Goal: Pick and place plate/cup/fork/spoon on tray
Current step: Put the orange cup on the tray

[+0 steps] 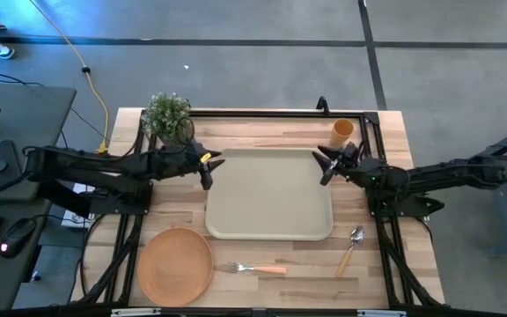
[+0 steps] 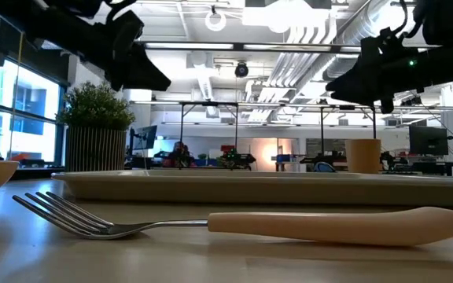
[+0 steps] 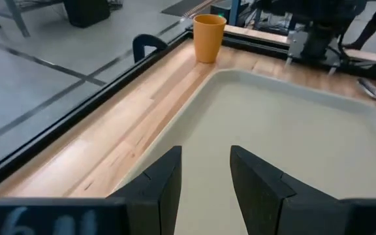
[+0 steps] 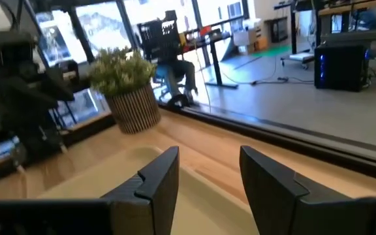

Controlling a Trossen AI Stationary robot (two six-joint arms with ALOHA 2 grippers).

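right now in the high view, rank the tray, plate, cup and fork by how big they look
1. tray, clearly the largest
2. plate
3. fork, long but very slim
4. cup, the smallest

Fork against cup is less sure: the fork is longer, the cup wider.

The wooden tabletop (image 1: pixel 385 273) carried a beige tray (image 1: pixel 269 195) at its middle. An orange plate (image 1: pixel 175 263) lay at the near left corner, with the fork (image 1: pixel 258 269) just beside it, below the tray's near edge. The spoon (image 1: pixel 352 246) lay off the tray's near right corner. An orange cup (image 1: pixel 342 131) stood at the far right, and a potted plant (image 1: pixel 168 115) at the far left.
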